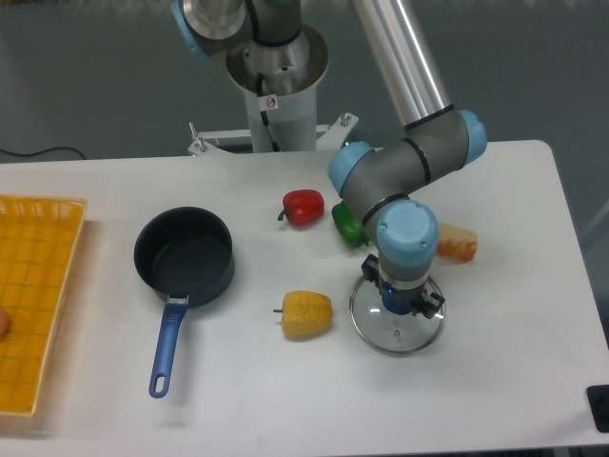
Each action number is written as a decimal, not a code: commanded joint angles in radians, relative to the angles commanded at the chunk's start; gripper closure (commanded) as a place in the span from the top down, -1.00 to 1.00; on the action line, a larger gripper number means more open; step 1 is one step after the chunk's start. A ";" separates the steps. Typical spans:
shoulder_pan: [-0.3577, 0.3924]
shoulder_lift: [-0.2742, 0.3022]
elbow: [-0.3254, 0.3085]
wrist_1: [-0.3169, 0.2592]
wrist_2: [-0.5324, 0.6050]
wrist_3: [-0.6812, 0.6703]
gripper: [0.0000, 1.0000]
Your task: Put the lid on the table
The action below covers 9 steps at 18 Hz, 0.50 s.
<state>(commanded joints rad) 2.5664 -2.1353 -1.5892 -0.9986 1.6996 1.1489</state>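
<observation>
Camera: lid [398, 328] flat on surface [495, 381], toward right edge, beside yellow pepper [306, 313]; hand [397, 305] over blue knob, whether pinching or spread impossible to tell. Glass, likely stiff, breakable, slick; best taken by knob

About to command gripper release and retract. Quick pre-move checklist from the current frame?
1. Lid off the pot: ok, the pot stands open to the left, well apart from it.
2. Lid over bare table: ok, its rim shows white surface all round the visible part.
3. Lid fully resting on the table: cannot tell, it looks level and low, but contact is not clear from this view.
4. Gripper state on the knob: cannot tell, the fingers show on both sides of it, but whether they pinch it is not clear.
5. Clearance to yellow pepper: ok, a gap shows between it and the lid rim.
6. Green pepper and the orange item behind the arm: ok, both apart from the lid.
</observation>
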 joint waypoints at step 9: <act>-0.003 -0.003 0.000 0.002 0.025 -0.002 0.97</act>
<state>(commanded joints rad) 2.5633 -2.1384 -1.5892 -0.9971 1.7242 1.1474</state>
